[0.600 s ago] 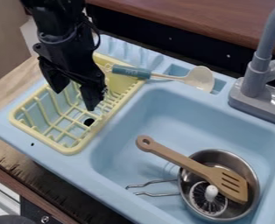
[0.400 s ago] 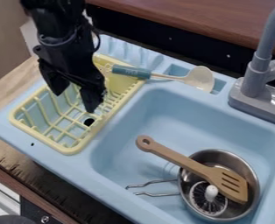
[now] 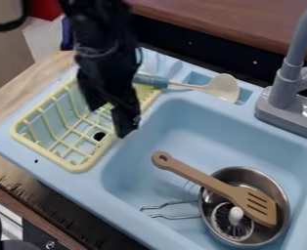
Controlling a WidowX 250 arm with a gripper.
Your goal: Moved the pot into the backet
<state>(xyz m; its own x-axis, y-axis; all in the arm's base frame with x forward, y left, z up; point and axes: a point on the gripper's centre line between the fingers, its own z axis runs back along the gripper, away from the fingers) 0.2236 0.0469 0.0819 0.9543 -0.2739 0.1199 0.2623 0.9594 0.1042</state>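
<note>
Blue sink (image 3: 182, 124), yellow basket (image 3: 44, 154), spoon (image 3: 223, 89), pot (image 3: 259, 178)

I see the basket (image 3: 75, 167) left of the basin (image 3: 182, 122), a spoon (image 3: 222, 88) behind the basin, and inside, a spatula (image 3: 211, 183) in the pot (image 3: 260, 178).

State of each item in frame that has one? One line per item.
Gripper: open, over the basket, nothing held.
Pot: upright in the sink, uncovered, not in the basket.
Slotted spatula: head in the pot, handle out over the rim.
Round wire tool: inside the pot.
Basket: open side up, beside the basin.
Spoon: lying down, head at the sink's back ledge.
</note>
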